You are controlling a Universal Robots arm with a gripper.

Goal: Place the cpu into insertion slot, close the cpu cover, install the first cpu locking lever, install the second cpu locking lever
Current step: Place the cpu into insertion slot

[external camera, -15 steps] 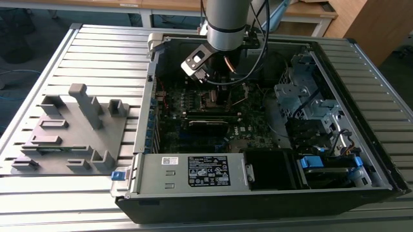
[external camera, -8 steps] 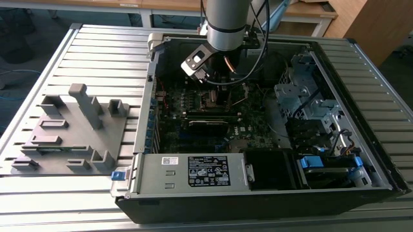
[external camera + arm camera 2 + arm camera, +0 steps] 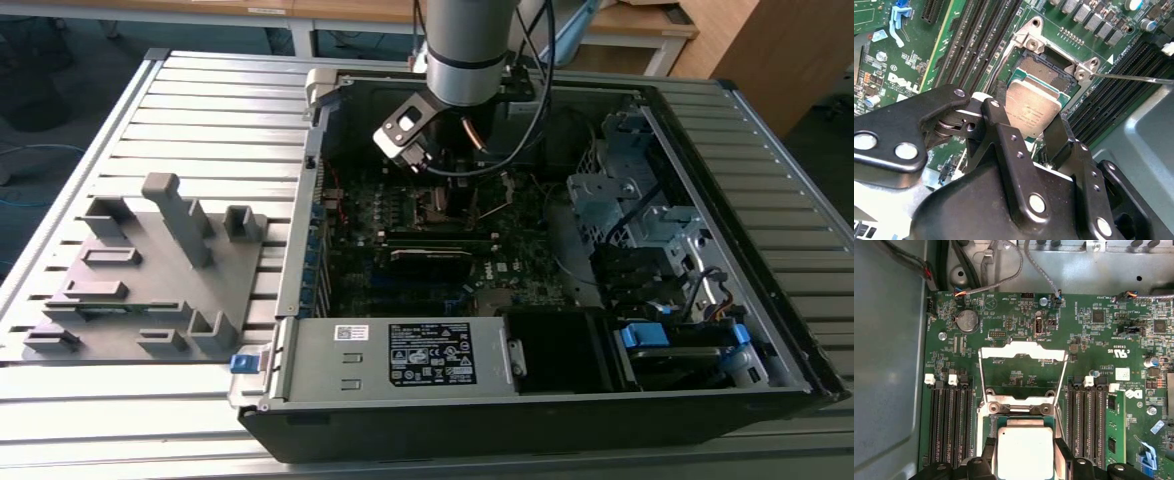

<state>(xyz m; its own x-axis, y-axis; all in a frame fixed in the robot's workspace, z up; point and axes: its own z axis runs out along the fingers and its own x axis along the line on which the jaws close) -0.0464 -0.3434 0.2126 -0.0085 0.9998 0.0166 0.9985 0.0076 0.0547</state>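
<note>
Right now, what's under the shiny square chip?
The insertion slot sits under the cpu, which the fingers grip by two sides. One strip of the slot shows past the chip's edge; the rest is covered by the cpu.

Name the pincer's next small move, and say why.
Probably nudge the cpu to square it over the insertion slot, then ease it straight down. The pincer grips it by two opposite edges, part of the slot shows uncovered beyond it, and the cpu cover stands open, so nothing seems to block the descent.
</note>
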